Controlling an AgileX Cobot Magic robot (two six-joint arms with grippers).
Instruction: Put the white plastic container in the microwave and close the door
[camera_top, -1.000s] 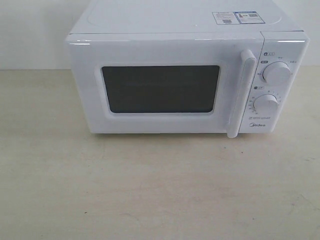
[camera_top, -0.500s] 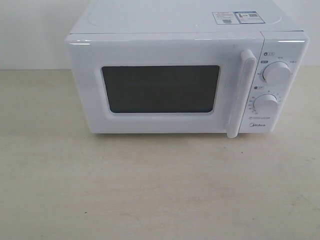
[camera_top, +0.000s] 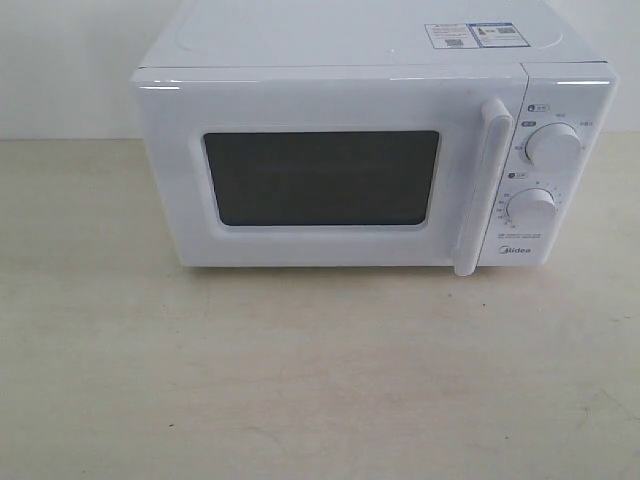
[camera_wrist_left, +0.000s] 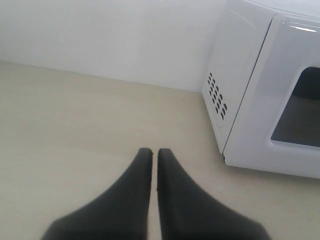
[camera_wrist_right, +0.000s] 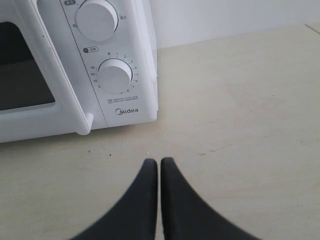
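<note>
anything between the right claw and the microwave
Nothing. In the right wrist view, only bare tabletop lies between the shut right claw and the microwave.

The dark window (camera_top: 320, 178) hides the microwave (camera_top: 300, 40) interior

The boxy white microwave (camera_top: 300, 40) has a smooth, glossy shell, its white door (camera_top: 320, 100) is equally shiny around a dark, duller window (camera_top: 320, 178), the round white knobs (camera_top: 553, 145) look like smooth plastic, the pale beige tabletop (camera_top: 300, 380) is matt and faintly grained, and the tapered black left gripper (camera_wrist_left: 150, 151) and right gripper (camera_wrist_right: 159, 161) are smooth and matt.
</note>
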